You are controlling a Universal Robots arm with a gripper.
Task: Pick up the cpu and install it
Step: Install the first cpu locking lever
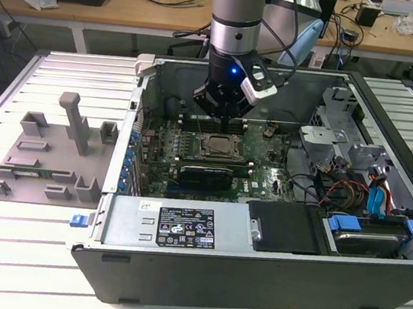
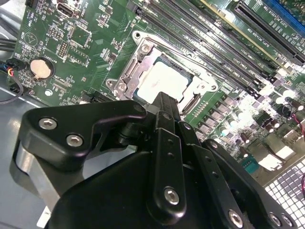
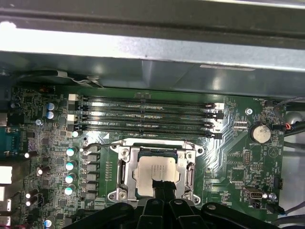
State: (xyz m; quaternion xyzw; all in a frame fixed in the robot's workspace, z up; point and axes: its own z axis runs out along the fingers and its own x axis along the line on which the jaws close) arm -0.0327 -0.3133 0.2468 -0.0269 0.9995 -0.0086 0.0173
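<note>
cpu (image 2: 159, 82) sits in mobo socket (image 2: 127, 76), fingers (image 2: 167, 109) pressed together over it

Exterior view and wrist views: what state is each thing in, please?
cpu: seated flat in the socket.
computer case: lying on its side, open on top.
memory slots: all but one look empty.
gripper: low over the cpu's edge.
</note>
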